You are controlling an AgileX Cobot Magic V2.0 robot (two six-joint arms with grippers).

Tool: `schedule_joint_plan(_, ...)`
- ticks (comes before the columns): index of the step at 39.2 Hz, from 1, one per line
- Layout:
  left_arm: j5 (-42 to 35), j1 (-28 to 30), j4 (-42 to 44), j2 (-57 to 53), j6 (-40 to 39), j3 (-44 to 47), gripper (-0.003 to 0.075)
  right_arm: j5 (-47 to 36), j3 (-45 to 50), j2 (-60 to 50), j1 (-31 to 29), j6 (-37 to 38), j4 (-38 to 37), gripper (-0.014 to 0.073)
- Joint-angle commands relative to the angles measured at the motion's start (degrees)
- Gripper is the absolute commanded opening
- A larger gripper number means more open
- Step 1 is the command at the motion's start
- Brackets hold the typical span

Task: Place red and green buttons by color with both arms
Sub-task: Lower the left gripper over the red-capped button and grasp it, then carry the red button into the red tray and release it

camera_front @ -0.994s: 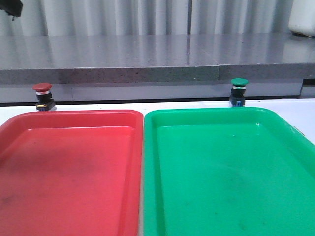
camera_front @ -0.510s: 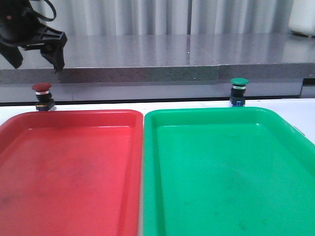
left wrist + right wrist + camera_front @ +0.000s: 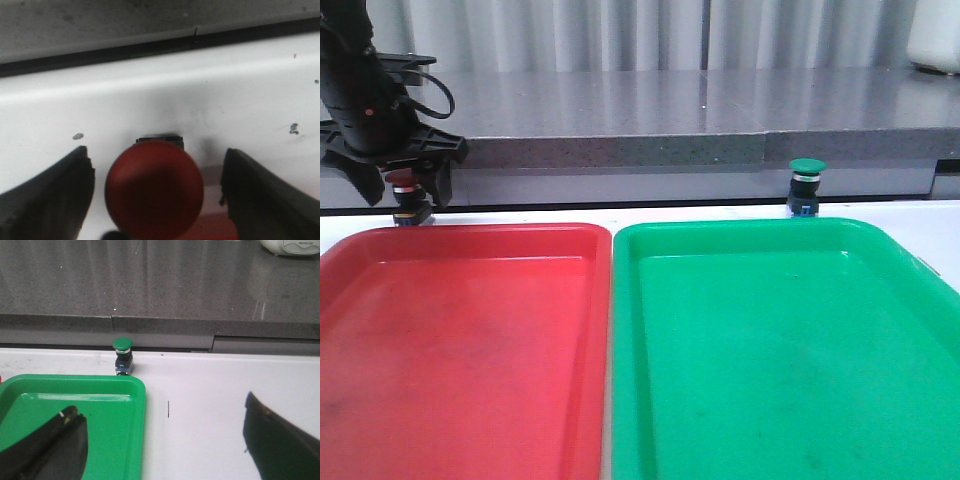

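Note:
The red button (image 3: 406,181) stands on the white table just behind the red tray's far left corner. My left gripper (image 3: 406,190) is open and down around it, one finger on each side, with gaps showing. In the left wrist view the dull-red cap (image 3: 154,190) sits between the two fingers (image 3: 50,200), nearer one than the other. The green button (image 3: 806,168) stands upright behind the green tray; it also shows in the right wrist view (image 3: 122,345). My right gripper (image 3: 161,405) is open and empty, well short of the green button, over the green tray's corner and the table.
A large red tray (image 3: 470,231) and a large green tray (image 3: 750,226) lie side by side in front, both holding nothing. A raised grey stone ledge (image 3: 620,150) runs close behind both buttons. A white object (image 3: 935,40) stands at the far right on it.
My left arm has come down from the upper left and its open fingers now straddle the red button. Neither button has moved.

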Motion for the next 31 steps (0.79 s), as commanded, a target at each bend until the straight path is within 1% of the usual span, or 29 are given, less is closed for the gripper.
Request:
schedule_joint_plan(1, -3.23, -0.22, -0.17, -3.42, -0.61, -1.85, 0.0338, -4.99, -2.09, 0.80, -0.41, -0.41, 0.10, 0.0644)
schedule_joint_plan(5, -3.53, -0.22, -0.17, -3.42, -0.61, -2.07, 0.0207, -4.99, -2.09, 0.80, -0.41, -0.41, 0.10, 0.0644)
schedule_joint_plan(8, -2.54, -0.22, 0.09, -3.55, -0.51, -3.10, 0.0134, -4.99, -2.09, 0.80, -0.41, -0.41, 0.10, 0.0644)
schedule_joint_plan(11, -1.57, -0.22, 1.42, -4.49, -0.51, -4.01, 0.0092, -4.99, -2.09, 0.80, -0.41, -0.41, 0.10, 0.0644)
schedule_joint_plan(17, -0.60, -0.22, 1.71, -9.41, -0.61, -3.78, 0.0088, -4.99, -2.09, 0.80, -0.41, -0.41, 0.10, 0.0644)
schedule_joint_plan(22, -1.00, -1.57, 0.19, -14.80, -0.50, 0.03, 0.0088, -4.99, -2.09, 0.80, -0.41, -0.41, 0.10, 0.0644)
schedule_joint_plan(27, -5.75, -5.07, 0.19, -21.13, -0.50, 9.75, 0.0088, -4.99, -2.09, 0.80, -0.41, -0.41, 0.10, 0.0644)
schedule_joint_plan(31, -7.26, -8.30, 0.19, -25.03, -0.74, 16.90, 0.0088, -4.99, -2.09, 0.80, -0.41, -0.41, 0.10, 0.0644)
